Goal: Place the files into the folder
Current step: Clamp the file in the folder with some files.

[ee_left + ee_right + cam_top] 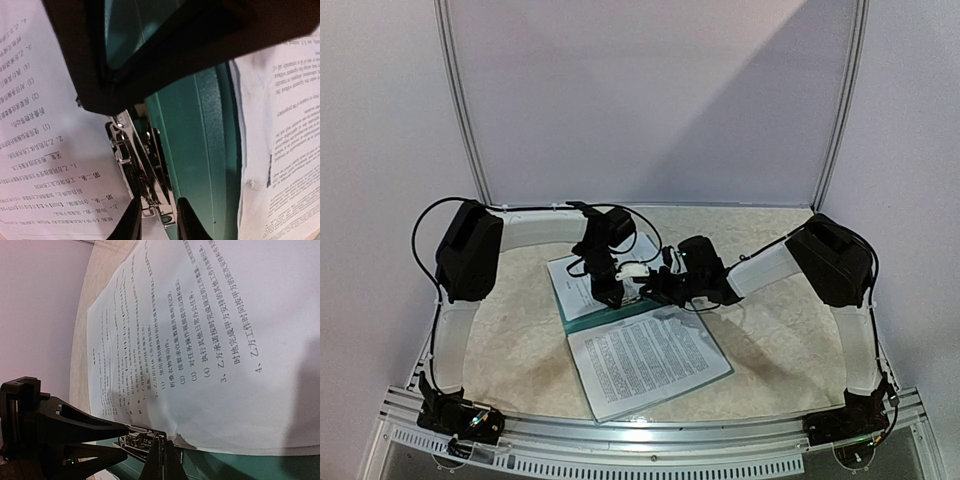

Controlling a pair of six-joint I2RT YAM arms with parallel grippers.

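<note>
Closest to the left wrist lens, two black fingertips [130, 224] of the left jaws stand up from the bottom edge. They are set narrowly apart on either side of the small silver metal clip [142, 167], whose end sits between them, and they look closed onto it. Behind the clip lies the flat teal-green rectangular folder [187, 145], open, with white printed paper sheets [45, 150] on the left of the frame and more on the right. The black bulk of the right arm [175, 45] fills the upper part of this view and hides the clip's far end.

From the right wrist comes the side-on look that is lacking there. Two fingers [75, 432] of the left jaws reach in from the lower left and converge on the clip [142, 438], one above it and one below. At bottom centre the right jaws' own fingers [161, 467] are pressed fully together with nothing between them. Their tip is at the clip, but I cannot tell whether it touches. A sheet [200, 340] fills most of that frame, with a teal strip of folder [240, 466] under its lower edge.

Only the top view shows the whole layout. The folder [585, 318] lies open in the middle of the beige textured surface [510, 340]. One sheet [570, 280] lies on its upper-left half and another [645, 360] on its lower-right half. Both arms meet over the spine between them.
</note>
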